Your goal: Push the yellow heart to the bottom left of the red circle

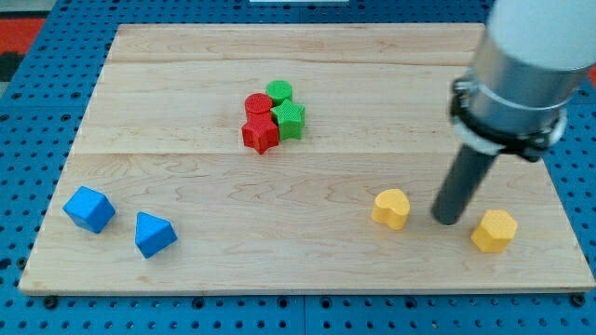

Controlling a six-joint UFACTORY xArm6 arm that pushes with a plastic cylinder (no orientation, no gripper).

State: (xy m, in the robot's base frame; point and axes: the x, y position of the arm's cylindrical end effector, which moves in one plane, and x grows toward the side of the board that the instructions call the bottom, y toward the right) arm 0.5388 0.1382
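The yellow heart (391, 207) lies on the wooden board (186, 177) at the lower right. My tip (448, 221) stands just to the right of it, a small gap apart. The red circle (257, 103) sits in a tight cluster near the board's middle top, far up and left of the heart. It touches a red star (261, 136) below it, a green circle (278, 91) above right and a green star-like block (290, 119) to its right.
A yellow hexagon (494, 231) lies right of my tip near the board's right edge. A blue cube (89, 208) and a blue triangular block (154, 234) sit at the lower left. Blue pegboard surrounds the board.
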